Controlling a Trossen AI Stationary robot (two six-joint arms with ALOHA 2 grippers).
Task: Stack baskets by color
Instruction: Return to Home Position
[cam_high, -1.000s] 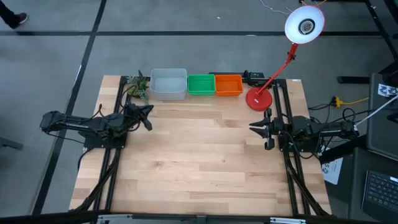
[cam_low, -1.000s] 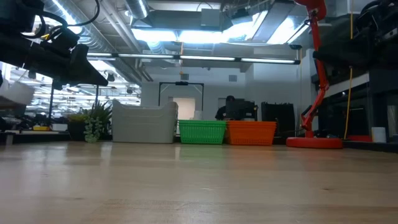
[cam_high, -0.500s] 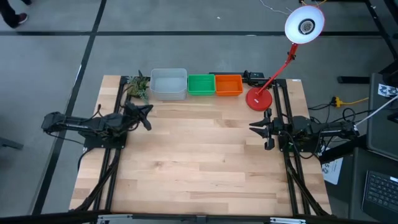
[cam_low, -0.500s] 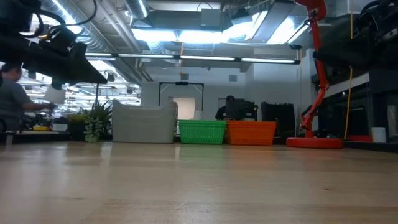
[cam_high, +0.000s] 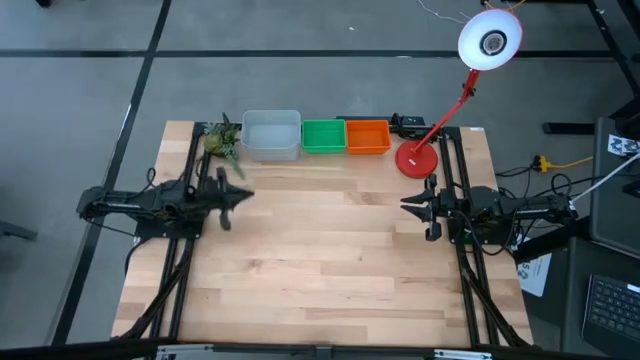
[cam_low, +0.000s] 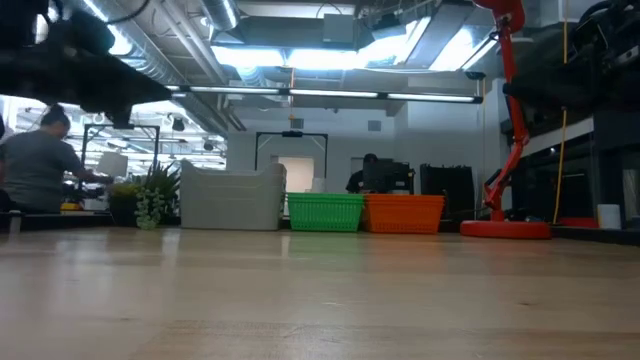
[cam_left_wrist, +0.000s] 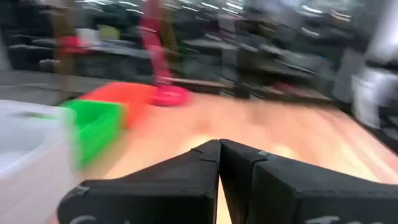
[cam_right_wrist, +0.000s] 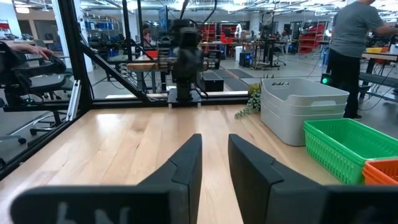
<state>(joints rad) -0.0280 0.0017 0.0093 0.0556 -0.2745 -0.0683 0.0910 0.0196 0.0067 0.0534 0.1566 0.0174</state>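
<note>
Three basket stacks stand side by side on their bottoms along the table's far edge: pale grey (cam_high: 271, 134), green (cam_high: 323, 136), orange (cam_high: 367, 136). In the right wrist view the grey stack (cam_right_wrist: 301, 106) shows nested rims. My left gripper (cam_high: 243, 197) hovers at the table's left side, shut and empty, pointing level toward the right edge, well short of the baskets. My right gripper (cam_high: 405, 204) hovers at the right side, pointing left. Its fingers (cam_right_wrist: 186, 158) stand a little apart with nothing between them.
A red lamp stands with its base (cam_high: 416, 158) right of the orange stack, its head (cam_high: 490, 40) beyond the far edge. A small plant (cam_high: 222, 140) sits left of the grey stack. Bare wood (cam_high: 320, 250) lies between the arms. People (cam_low: 40, 165) show beyond the table.
My left gripper has swung away from the grey baskets toward the table's near edge. It now points level toward the right edge, and it has stayed shut. The baskets have not moved.
</note>
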